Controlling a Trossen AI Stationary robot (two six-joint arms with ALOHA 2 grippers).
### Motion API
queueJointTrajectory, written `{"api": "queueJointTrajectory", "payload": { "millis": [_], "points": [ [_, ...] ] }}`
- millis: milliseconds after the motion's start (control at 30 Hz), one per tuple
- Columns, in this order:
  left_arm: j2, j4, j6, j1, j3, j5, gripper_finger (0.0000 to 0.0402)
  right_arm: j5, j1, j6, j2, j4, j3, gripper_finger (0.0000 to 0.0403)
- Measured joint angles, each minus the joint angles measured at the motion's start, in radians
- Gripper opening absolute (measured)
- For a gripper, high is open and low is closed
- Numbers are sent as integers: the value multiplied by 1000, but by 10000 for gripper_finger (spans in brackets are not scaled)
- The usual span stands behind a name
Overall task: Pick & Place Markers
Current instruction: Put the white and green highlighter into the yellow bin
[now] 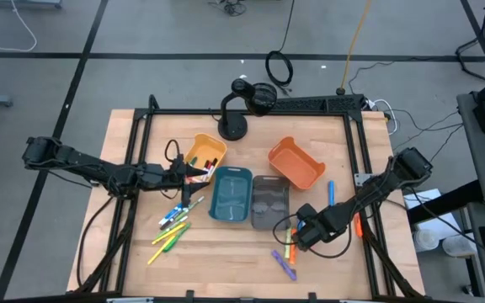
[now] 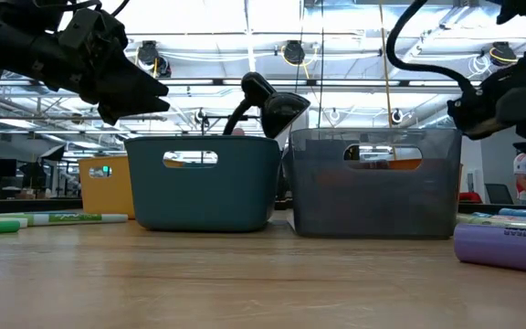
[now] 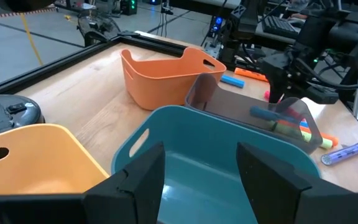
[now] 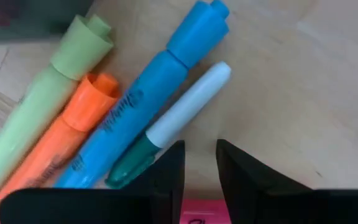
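Note:
Several markers lie side by side under my right gripper (image 4: 201,152): a light green one (image 4: 42,106), an orange one (image 4: 61,149), a blue one (image 4: 148,106) and a white-and-green one (image 4: 179,118). The gripper (image 1: 303,236) points down just above them, its fingers a little apart. A pink marker (image 4: 201,214) shows through the gap; I cannot tell whether it is touched. More markers (image 1: 171,229) lie on the table at the near left. My left gripper (image 3: 201,168) hangs open and holds nothing, level just left of the teal bin (image 3: 204,143), beside the yellow bin (image 1: 205,151).
A grey bin (image 1: 269,202) stands right of the teal bin (image 1: 231,194), with an orange bin (image 1: 295,162) behind it. Single markers lie around: blue (image 1: 330,194), orange (image 1: 359,225), purple (image 1: 283,265). A black lamp-like stand (image 1: 234,118) sits at the far edge.

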Motion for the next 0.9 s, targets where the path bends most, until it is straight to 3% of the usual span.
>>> {"api": "queueJointTrajectory", "payload": {
  "millis": [233,467,900],
  "points": [
    [0,0,0,0,0,0,205,-58,-20,-28,-29,12,-2,85],
    [0,0,-1,0,0,0,205,-45,-20,19,-79,39,-2,85],
    [0,1,-3,0,0,0,205,-7,-21,36,-18,69,-1,84]
  ]
}}
